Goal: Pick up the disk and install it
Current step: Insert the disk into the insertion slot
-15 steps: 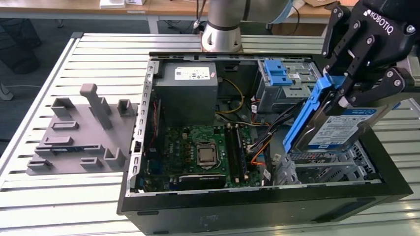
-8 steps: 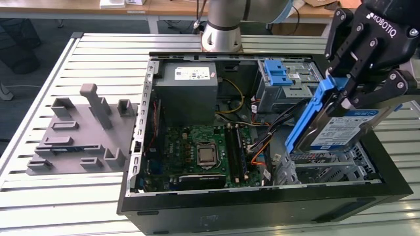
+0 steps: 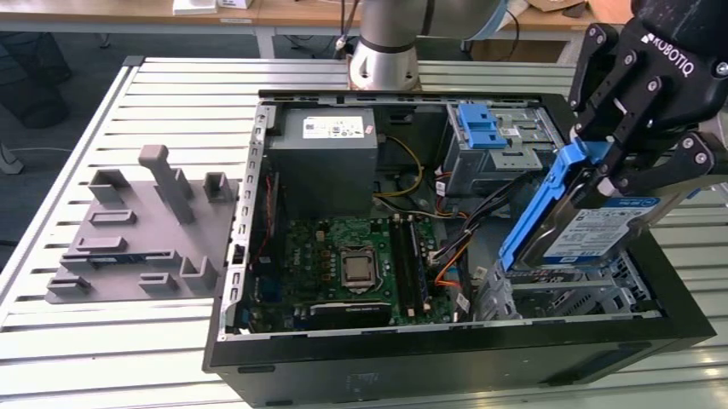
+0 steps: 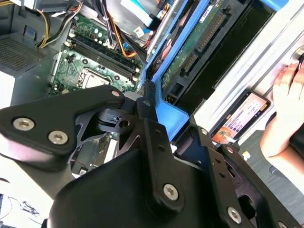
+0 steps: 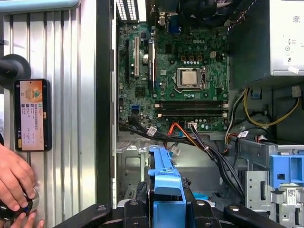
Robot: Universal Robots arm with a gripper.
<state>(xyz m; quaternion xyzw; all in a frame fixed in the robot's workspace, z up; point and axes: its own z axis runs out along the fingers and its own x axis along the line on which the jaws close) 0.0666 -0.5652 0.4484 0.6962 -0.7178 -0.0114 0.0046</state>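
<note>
Pincer (image 3: 620,162) grips the disk (image 3: 580,223) tilted above the open computer case (image 3: 455,358).

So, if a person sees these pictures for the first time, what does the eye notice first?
First, the black tool at the exterior view's right, shut on the disk in its blue frame, held tilted above the open computer case. Next, the green motherboard lying in the middle of the case. In the first wrist view, a person's hand rests on the slatted table beside a phone.
</note>
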